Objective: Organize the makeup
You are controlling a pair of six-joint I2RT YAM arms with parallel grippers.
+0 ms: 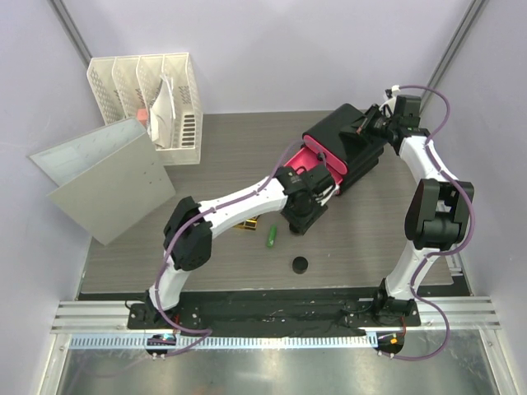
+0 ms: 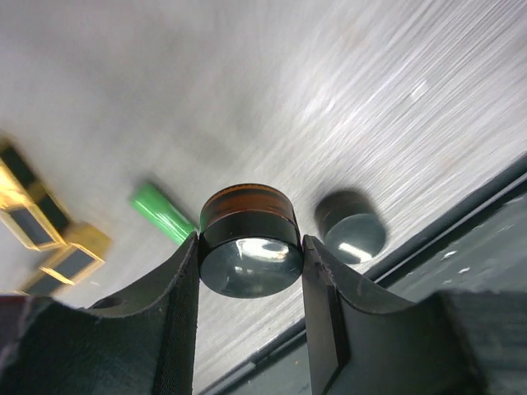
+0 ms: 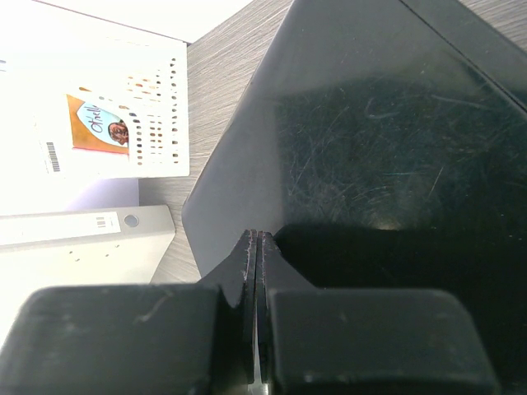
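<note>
On the wood-grain table (image 1: 206, 148), two gold-black lipsticks (image 2: 33, 218) lie at the left, with a green stick (image 1: 272, 236) just beside them. To their right, the left gripper (image 2: 250, 243) is clamped on a round black disc (image 2: 251, 267), and a second black disc (image 1: 300, 264) lies loose nearby. Farther right, the right gripper (image 3: 255, 247) has its fingers pressed together, empty, over the top of the black organizer box (image 1: 350, 148), which shows a pink drawer (image 1: 311, 160).
</note>
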